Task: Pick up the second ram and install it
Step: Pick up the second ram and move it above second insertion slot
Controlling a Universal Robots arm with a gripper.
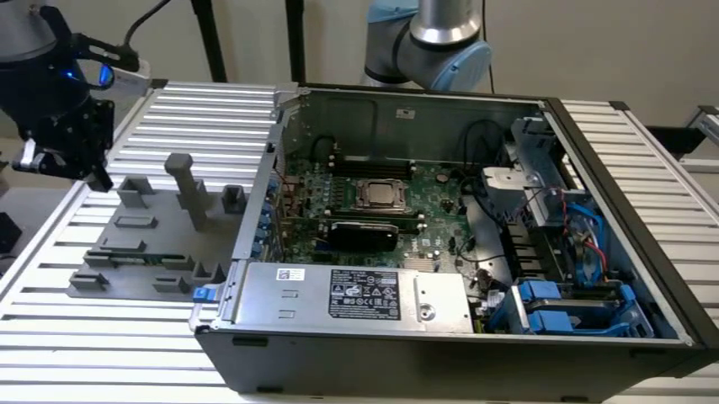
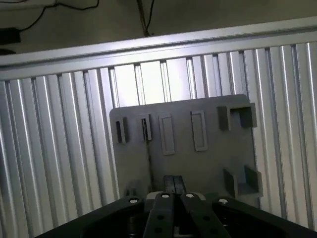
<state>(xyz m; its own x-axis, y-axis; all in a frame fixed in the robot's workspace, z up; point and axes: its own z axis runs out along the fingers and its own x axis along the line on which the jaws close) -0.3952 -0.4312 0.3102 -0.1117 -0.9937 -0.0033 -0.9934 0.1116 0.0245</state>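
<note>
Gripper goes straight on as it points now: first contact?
Likely the flat grey slotted fixture plate lying on the ribbed aluminium table, straight ahead of the gripper; how far off is unclear.

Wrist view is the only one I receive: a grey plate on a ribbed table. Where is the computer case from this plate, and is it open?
Observer: The computer case stands at the exterior view's right of the grey plate, with its side open.
Operator: What do you see inside it?
Observer: The green motherboard, with the processor socket near its middle.
Operator: And the gripper?
Observer: The gripper hangs by the plate's far corner, away from the case.
</note>
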